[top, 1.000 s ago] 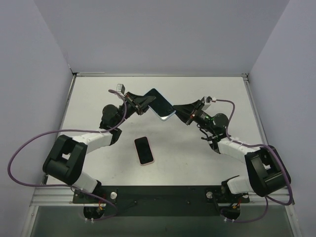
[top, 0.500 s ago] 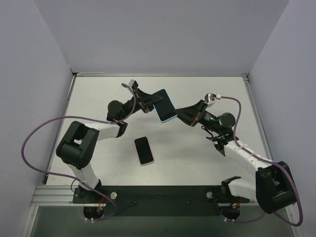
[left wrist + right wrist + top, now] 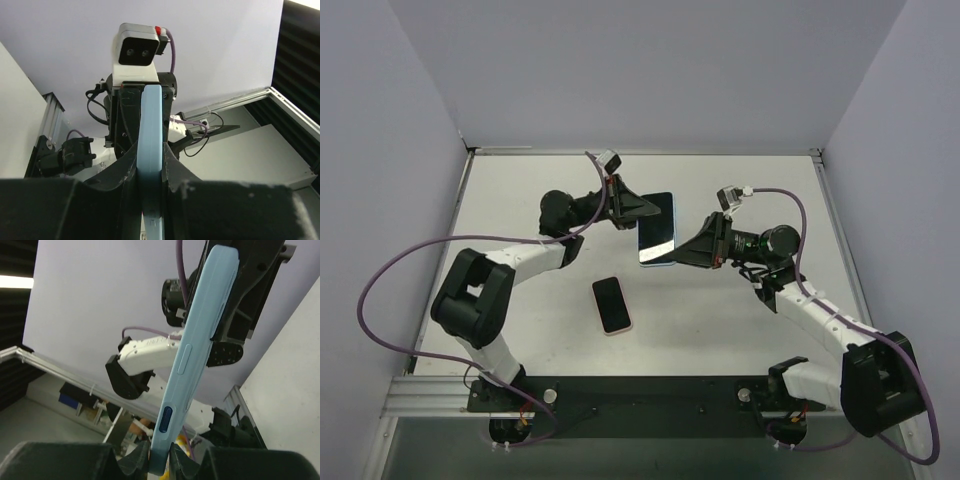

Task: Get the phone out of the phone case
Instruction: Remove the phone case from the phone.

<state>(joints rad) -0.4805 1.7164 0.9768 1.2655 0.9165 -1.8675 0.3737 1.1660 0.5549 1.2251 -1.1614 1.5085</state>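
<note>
A phone (image 3: 657, 225) with a dark screen sits in a light-blue phone case (image 3: 654, 265) and is held above the table between both arms. My left gripper (image 3: 641, 208) is shut on its far left edge. My right gripper (image 3: 677, 258) is shut on its near right corner. In the left wrist view the blue case edge (image 3: 150, 145) runs straight up between the fingers of the left gripper (image 3: 150, 156). In the right wrist view the case (image 3: 197, 345), with its side buttons showing, rises at a slant from the right gripper (image 3: 160, 458).
A second phone with a pink rim (image 3: 612, 304) lies flat on the white table (image 3: 520, 200) near the middle, below the held phone. Grey walls enclose the table on three sides. Purple cables loop beside both arms.
Both arms have turned the cased phone from a diagonal tilt to nearly lengthwise and carried it slightly right and nearer. Both grips stay the same. The pink-rimmed phone has not moved.
</note>
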